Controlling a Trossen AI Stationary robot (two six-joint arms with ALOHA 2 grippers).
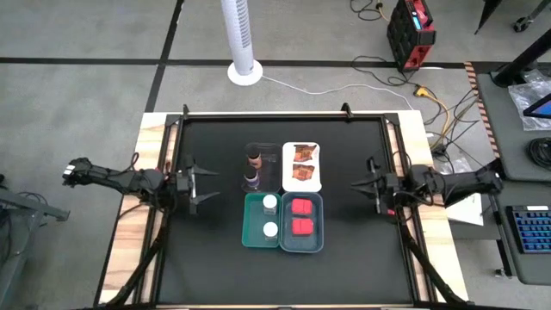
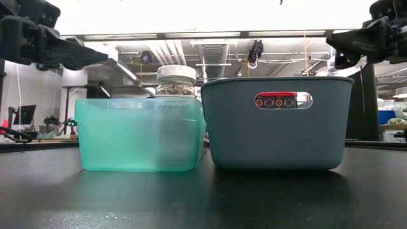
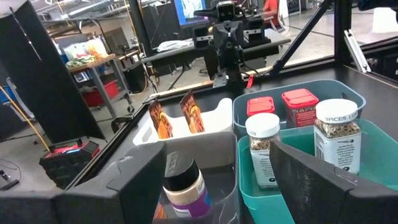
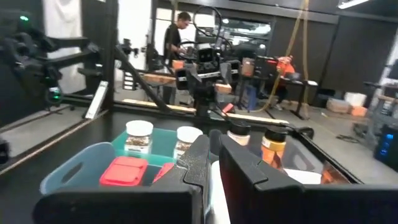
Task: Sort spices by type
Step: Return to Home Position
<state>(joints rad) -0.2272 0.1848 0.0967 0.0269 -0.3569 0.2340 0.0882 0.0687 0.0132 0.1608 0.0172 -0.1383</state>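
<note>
Looks fully sorted: jars (image 1: pixel 270 203), red boxes (image 1: pixel 301 207), bottles (image 1: pixel 253 158), packets (image 1: pixel 302 153) paired in separate trays (image 1: pixel 249 222) mid-frame; left gripper (image 1: pixel 211 183) jaws spread empty, right gripper (image 1: pixel 355 183) jaws closed empty.

Ceiling strip lights (image 2: pixel 165 34) glare in the low view; the grey-blue tray (image 2: pixel 276 127) casts a soft shadow on the table (image 2: pixel 191 203).

Grey concrete floor (image 1: pixel 77 112), black tape lines (image 1: pixel 86 60). Tall white tower fan (image 1: pixel 240 39) beyond black-topped table (image 1: pixel 207 267); red-black box (image 1: pixel 410 31) nearby.
</note>
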